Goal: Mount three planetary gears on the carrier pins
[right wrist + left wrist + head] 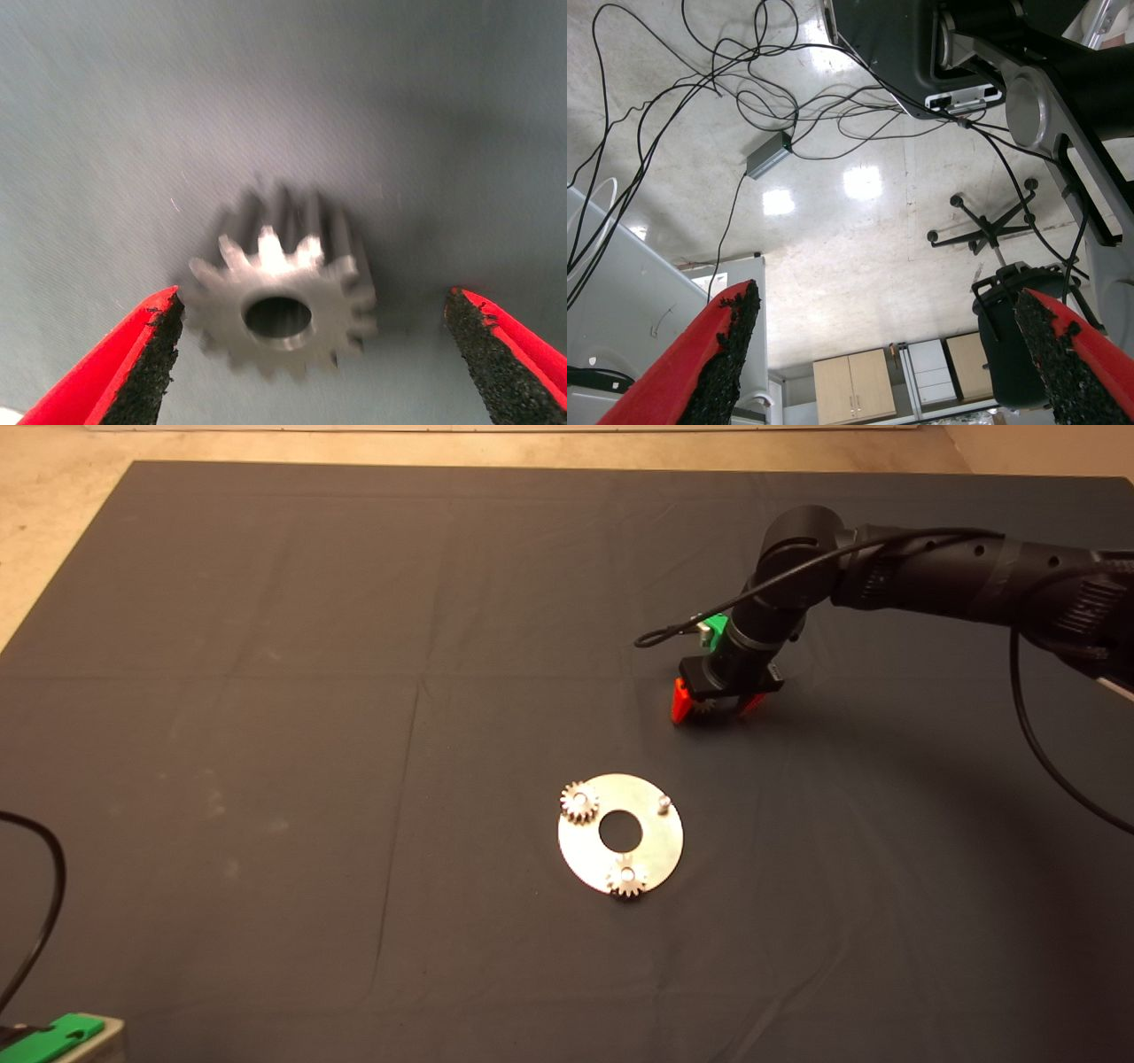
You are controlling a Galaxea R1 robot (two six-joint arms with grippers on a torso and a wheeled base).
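Two of the three planetary gears are seated, as we judge from the head view: one gear (579, 802) sits on the pin on the disc's (660, 846) side toward the desk's left edge, and a second gear (626, 879) sits on the pin nearest the desk's near edge. The third carrier pin (664, 803), on the side toward the right edge, stands bare. What remains, in our reading, is to pick up the last gear, carry it to that pin and lower its bore over it.

The third gear (282, 303) lies flat on the dark mat (266, 691), apart from the disc, toward the far right of the desk. The right gripper (716, 710) is lowered around it. In the right wrist view its jaws stand apart, one on each side of the gear; contact with the teeth is not clear, and the gear is not yet clamped.

The gear is silvery grey, with short blunt teeth and a round centre bore.

The left gripper (49, 1036) waits at the near left corner, jaws apart and empty.
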